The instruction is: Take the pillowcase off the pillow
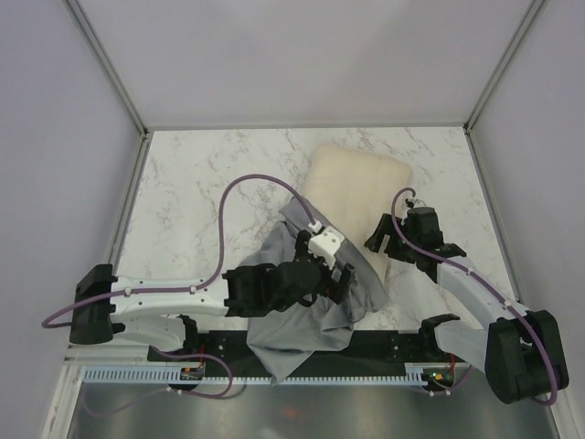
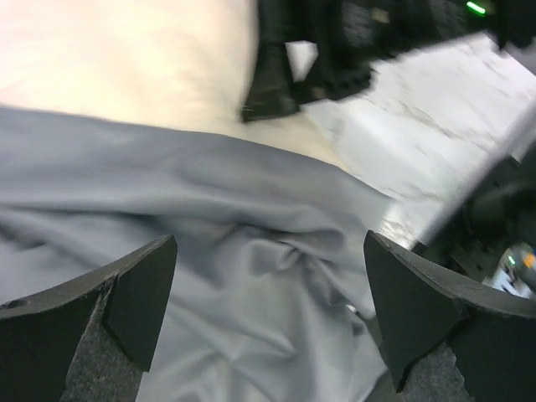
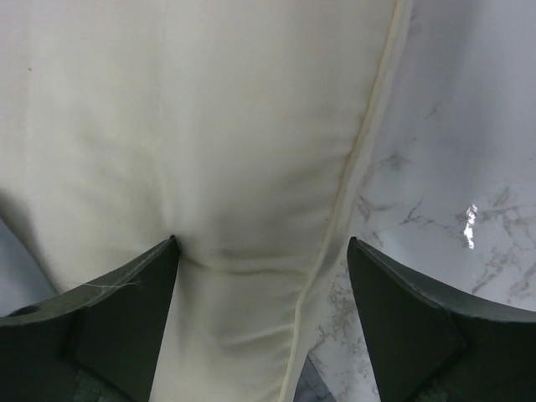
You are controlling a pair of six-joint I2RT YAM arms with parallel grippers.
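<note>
No text, label, brand, number or sign can be read in any view.
</note>
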